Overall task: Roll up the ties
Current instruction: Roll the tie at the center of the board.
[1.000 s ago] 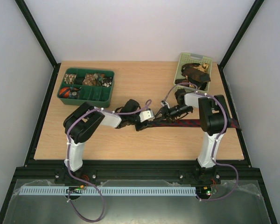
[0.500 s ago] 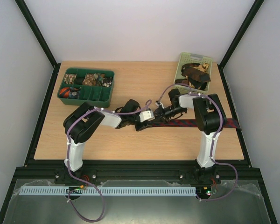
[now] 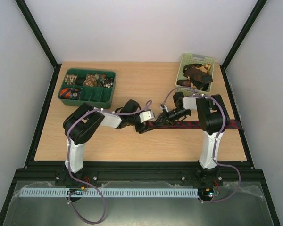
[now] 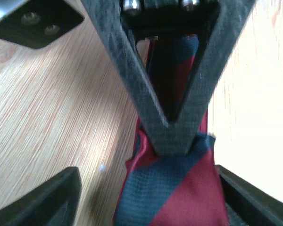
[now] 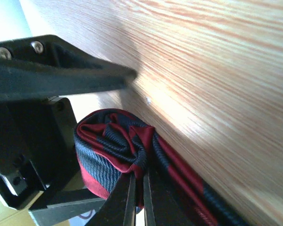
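Observation:
A dark red tie with navy diagonal stripes (image 3: 203, 124) lies flat across the table's right half. Its left end is wound into a small roll (image 5: 111, 146). My right gripper (image 3: 164, 119) is shut on the roll's edge; its thin fingertips (image 5: 153, 202) pinch the fabric (image 5: 137, 200). My left gripper (image 3: 146, 123) faces it from the left, open. Its fingers (image 4: 40, 200) stand wide apart on either side of the tie (image 4: 179, 193). In the left wrist view the right gripper (image 4: 172, 139) shows as a dark V closed on the fabric.
A dark green divided tray (image 3: 66, 96) at the back left holds rolled ties. A pale green basket (image 3: 201, 59) at the back right holds loose dark and brown ties (image 3: 196, 75). The striped tie's far end (image 3: 237, 125) reaches the table's right edge.
My right gripper has shifted a little left and nearer along the tie's end, toward the left gripper. The left arm has barely moved.

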Available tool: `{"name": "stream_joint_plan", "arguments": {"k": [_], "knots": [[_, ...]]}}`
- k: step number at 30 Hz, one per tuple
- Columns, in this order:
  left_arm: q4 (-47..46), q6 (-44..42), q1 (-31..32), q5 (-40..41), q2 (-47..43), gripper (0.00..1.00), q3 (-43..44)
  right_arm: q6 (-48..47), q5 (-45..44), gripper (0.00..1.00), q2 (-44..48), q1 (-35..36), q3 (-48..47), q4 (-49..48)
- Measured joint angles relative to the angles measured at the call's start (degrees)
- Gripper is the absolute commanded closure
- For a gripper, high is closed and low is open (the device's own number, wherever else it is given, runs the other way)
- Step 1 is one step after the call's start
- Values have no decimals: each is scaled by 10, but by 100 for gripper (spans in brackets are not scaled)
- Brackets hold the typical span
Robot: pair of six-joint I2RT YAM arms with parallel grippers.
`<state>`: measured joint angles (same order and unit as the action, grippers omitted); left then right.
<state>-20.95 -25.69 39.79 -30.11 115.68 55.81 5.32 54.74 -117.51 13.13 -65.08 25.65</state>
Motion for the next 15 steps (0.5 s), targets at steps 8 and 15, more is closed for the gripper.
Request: {"name": "stream_joint_plan", "arguments": {"k": [8,15], "knots": [[26,38,-35,8,-66,1,-44,-17,1,99,-4,-1,4,0],[7,180,-89,2,-172,1,-44,-30,-2,99,1,0,12,-9]]}}
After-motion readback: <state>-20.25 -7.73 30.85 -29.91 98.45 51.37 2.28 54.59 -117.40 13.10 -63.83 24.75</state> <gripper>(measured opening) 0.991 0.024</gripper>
